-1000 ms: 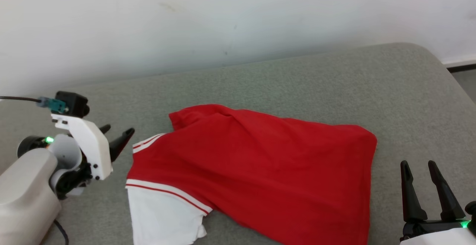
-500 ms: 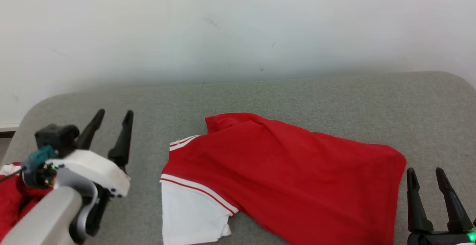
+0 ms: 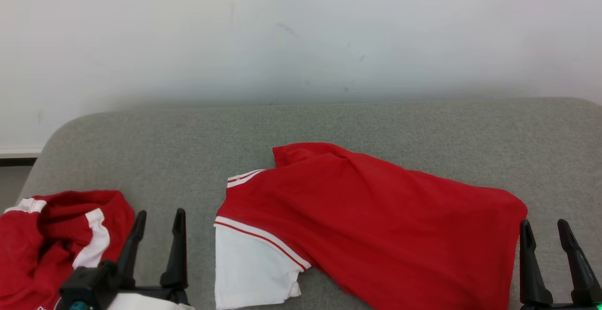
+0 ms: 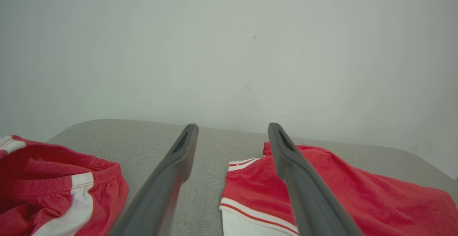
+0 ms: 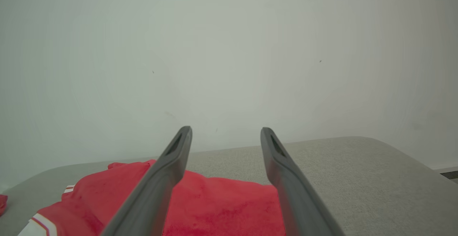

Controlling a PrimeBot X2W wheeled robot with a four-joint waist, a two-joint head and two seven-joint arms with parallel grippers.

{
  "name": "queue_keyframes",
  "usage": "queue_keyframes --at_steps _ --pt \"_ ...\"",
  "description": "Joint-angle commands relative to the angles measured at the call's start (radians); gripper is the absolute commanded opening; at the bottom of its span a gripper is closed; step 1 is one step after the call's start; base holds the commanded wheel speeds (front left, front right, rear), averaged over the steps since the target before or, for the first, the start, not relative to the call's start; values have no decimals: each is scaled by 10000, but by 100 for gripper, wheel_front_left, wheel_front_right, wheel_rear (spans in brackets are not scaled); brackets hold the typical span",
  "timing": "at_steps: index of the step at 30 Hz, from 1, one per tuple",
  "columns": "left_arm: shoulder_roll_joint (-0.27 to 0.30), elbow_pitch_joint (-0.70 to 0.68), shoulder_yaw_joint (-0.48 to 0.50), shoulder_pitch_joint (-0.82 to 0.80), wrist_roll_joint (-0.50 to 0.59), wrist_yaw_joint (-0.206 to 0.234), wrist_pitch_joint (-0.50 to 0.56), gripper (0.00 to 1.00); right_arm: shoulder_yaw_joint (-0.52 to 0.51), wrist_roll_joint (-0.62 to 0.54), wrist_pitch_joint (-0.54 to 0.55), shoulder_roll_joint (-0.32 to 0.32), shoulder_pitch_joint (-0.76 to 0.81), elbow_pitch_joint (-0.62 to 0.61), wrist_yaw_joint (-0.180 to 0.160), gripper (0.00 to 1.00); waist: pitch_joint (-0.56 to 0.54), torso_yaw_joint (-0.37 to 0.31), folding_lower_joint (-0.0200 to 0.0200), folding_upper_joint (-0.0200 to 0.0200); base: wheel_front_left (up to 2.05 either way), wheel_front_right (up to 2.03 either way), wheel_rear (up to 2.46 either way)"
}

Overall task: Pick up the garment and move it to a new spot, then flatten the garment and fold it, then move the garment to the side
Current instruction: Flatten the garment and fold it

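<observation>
Head view: red shirt (image 3: 376,225) lies mid-frame on grey cushion (image 3: 188,140), long axis left-right. My left fingers (image 3: 176,249), apart and empty, sit lower left near its white sleeve (image 3: 249,267); right fingers (image 3: 531,263), apart too, lower right just beside the hem (image 3: 508,253), look nearer.

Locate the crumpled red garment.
Head view, lower left: the crumpled red garment lies on the grey cushion, just left of the left gripper, apart from the red shirt.
</observation>
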Motion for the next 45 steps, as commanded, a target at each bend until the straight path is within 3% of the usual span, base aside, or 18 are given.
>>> queue_keyframes --at_steps 1,8,19,23,26,31,36,45 --pt "-316 13 274 277 310 -212 0 100 58 -35 2 20 -6 -41 -16 100 40 36 0 0 0 0 0" --pt "-1555 684 1204 708 1168 -1449 -1 100 288 -119 2 70 5 128 -16 100 132 86 0 0 0 0 0" --pt "-2154 1576 1827 821 1825 -2419 -2 100 60 -190 28 -479 414 40 -18 100 118 -38 0 0 0 0 0" --pt "-1934 1714 1773 871 1876 -2436 290 100 -645 113 588 -667 1221 -516 -16 100 145 -53 0 0 0 0 0" --pt "-1792 1471 1764 989 1861 -2361 740 100 -758 1121 1295 -770 1951 -935 -16 100 248 -76 0 0 0 0 0" --pt "-1668 1145 1669 1164 1594 -2213 1904 100 -26 2858 2777 -1619 3146 -789 -18 100 429 -115 0 0 0 0 0" --pt "-1626 1258 1476 1260 1498 -2098 2929 100 915 3836 3883 -1887 3106 -167 -18 100 519 -221 0 0 0 0 0" --pt "-1548 1704 919 911 1531 -2096 4483 100 2021 4314 3952 -1917 1990 1174 -18 100 550 -227 0 0 0 0 0"
